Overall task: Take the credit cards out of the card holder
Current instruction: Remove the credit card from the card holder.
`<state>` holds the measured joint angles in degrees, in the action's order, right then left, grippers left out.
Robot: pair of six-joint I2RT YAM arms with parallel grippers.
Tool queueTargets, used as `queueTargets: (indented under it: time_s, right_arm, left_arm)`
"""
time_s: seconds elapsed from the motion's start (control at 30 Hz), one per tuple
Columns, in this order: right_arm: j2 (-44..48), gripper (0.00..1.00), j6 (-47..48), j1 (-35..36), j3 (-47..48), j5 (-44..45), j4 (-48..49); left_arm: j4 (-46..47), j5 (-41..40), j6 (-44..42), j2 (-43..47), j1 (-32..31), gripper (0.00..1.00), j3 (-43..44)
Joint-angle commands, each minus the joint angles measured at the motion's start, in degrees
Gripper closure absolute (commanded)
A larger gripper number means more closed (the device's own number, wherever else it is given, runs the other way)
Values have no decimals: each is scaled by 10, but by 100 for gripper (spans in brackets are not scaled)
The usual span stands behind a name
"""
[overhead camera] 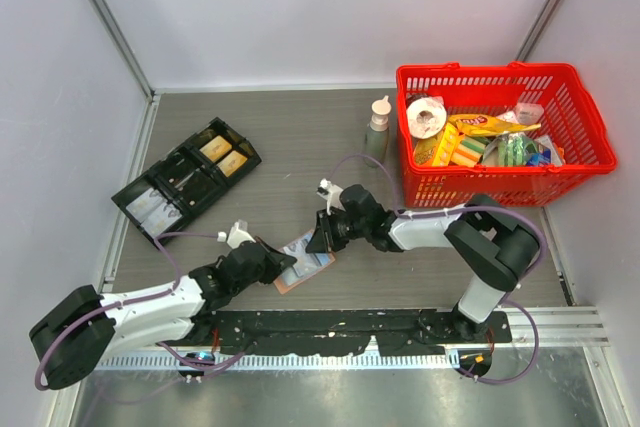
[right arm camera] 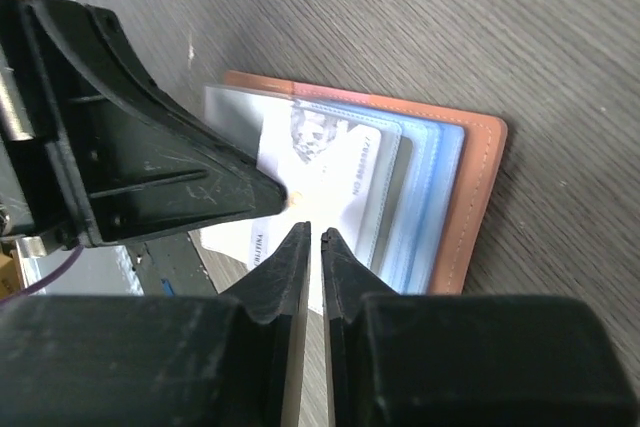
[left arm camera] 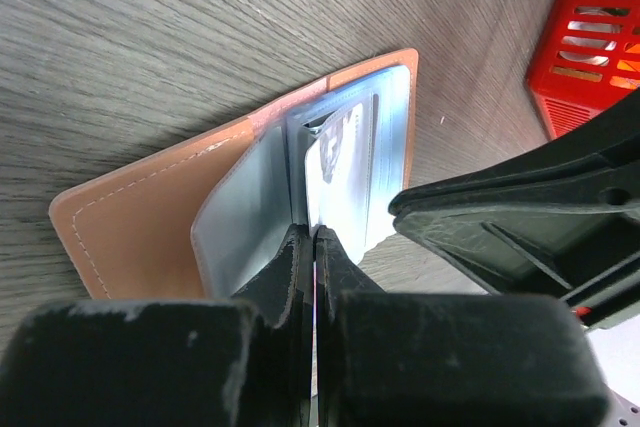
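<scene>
Fingers (left arm camera: 285, 282) on both my grippers are pressed almost together, each pair leaving only a hairline slit. Whether a card edge is caught in either slit I cannot tell.

The table (overhead camera: 300, 137) carries the card holder (left arm camera: 130, 232), which lies opened flat between my two arms. Its tan cover is down and its pale blue-grey sleeves (left arm camera: 240, 212) are up, so the pockets face the cameras.

My left arm (overhead camera: 150, 312) stretches low over the table from the near left. The left gripper (left arm camera: 312, 239) sits at the fold with its tips on the sleeves. I judge this pins the holder so it cannot slide.

My right arm (overhead camera: 430, 227) is bent back toward the middle. The right gripper (right arm camera: 311, 235) faces the left one from the far side, its tips just over the printed card (right arm camera: 325, 172). That white card seems to poke past its pocket mouth, so it is probably the one to draw out first.
</scene>
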<state>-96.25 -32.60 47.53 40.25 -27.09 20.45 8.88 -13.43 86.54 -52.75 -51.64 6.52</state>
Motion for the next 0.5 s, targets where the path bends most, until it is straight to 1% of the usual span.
queueTargets:
  time_s: [0.0, 0.1, 0.33, 0.47]
  right_arm:
    - [-23, 87, 12, 3, 12, 16, -17]
    - [-34, 87, 10, 2, 4, 27, -23]
    - [-45, 89, 13, 2, -10, 52, -47]
    - [-45, 90, 12, 2, -14, 63, -59]
  left_arm:
    - [-3, -5, -9, 3, -2, 100, -14]
    - [17, -7, -4, 13, 0, 100, -27]
    - [39, -4, -17, 45, 0, 91, -33]
    - [57, -3, -20, 67, -1, 90, -43]
